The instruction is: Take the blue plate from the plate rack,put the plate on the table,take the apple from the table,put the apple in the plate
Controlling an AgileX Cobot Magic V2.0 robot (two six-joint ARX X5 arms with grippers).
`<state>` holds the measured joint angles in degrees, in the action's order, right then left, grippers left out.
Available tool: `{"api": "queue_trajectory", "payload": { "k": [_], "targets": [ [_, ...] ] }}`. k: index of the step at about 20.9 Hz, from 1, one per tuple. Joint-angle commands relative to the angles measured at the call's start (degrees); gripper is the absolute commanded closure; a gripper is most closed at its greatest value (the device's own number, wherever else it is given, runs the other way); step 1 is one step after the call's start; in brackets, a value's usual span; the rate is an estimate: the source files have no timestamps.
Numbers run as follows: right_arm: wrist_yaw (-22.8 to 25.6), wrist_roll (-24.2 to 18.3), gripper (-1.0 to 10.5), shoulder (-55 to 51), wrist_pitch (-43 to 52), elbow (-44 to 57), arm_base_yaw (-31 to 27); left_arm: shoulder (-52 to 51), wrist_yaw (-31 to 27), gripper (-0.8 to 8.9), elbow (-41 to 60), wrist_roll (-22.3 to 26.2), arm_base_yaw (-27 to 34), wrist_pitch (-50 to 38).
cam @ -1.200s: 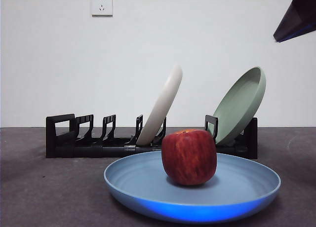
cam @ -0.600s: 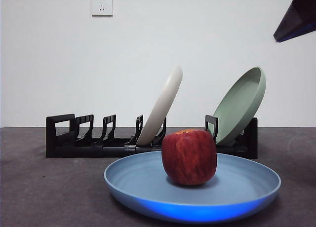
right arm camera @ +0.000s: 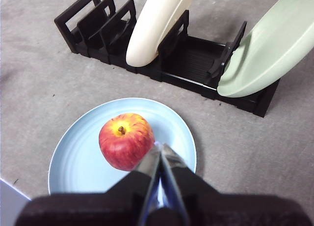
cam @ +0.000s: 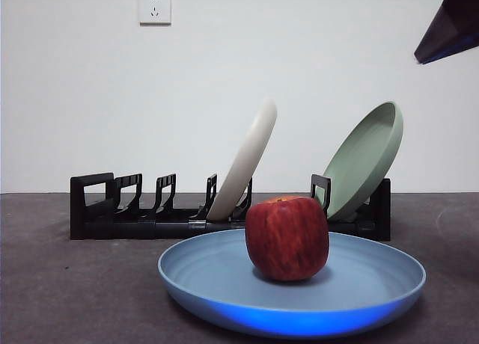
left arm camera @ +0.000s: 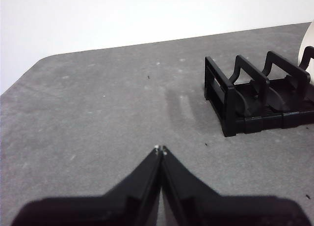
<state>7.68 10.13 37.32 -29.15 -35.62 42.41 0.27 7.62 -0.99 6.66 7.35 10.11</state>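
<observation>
Neither the plates nor my right gripper have moved since a second ago: the blocky dark red apple (cam: 287,238) is sitting in the wide light-blue plate (cam: 224,273); my right gripper (right arm camera: 160,146) is hovering above, jaws together, so I judge the task done.

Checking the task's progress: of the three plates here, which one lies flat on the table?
The blue plate. It lies flat on the table with the apple in it, while the cream-white plate and sage-green plate lean in the plate rack.
</observation>
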Motion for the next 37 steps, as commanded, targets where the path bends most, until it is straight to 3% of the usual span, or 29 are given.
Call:
{"api": "queue_trajectory", "payload": {
  "k": [1, 16, 18, 20, 25, 29, 33, 37],
  "targets": [
    [0.13, 0.7, 9.5, 0.0, 0.15, 0.17, 0.0, -0.17, 0.2, 8.17, 0.81, 0.63, 0.2, -0.24],
    [0.15, 0.7, 9.5, -0.02, 0.07, 0.17, 0.0, -0.09, 0.04, 8.17, 0.79, 0.63, 0.2, -0.2],
    [1.4, -2.82, 9.5, -1.46, -0.28, 0.22, -0.63, -0.09, 0.07, 8.17, 0.79, 0.63, 0.2, -0.2],
    [3.04, -8.26, 9.5, -4.0, -0.35, 0.22, -4.31, -0.09, 0.04, 8.17, 0.79, 0.63, 0.2, -0.2],
    [-3.74, -8.72, 9.5, -11.8, 0.92, 3.63, -24.17, -0.09, 0.02, 8.17, 0.79, 0.63, 0.2, -0.2],
    [-10.19, -8.76, 9.5, -20.59, 8.17, 11.87, -35.06, -0.09, 0.02, 8.17, 0.79, 0.63, 0.2, -0.2],
    [-10.78, -8.7, 9.5, -30.58, 16.87, 23.17, -37.24, -0.09, 0.02, 8.17, 0.79, 0.63, 0.2, -0.2],
    [-10.67, -8.7, 9.5, -37.03, 18.56, 30.42, -37.24, -0.09, 0.02, 8.17, 0.79, 0.63, 0.2, -0.2]
  ]
}}
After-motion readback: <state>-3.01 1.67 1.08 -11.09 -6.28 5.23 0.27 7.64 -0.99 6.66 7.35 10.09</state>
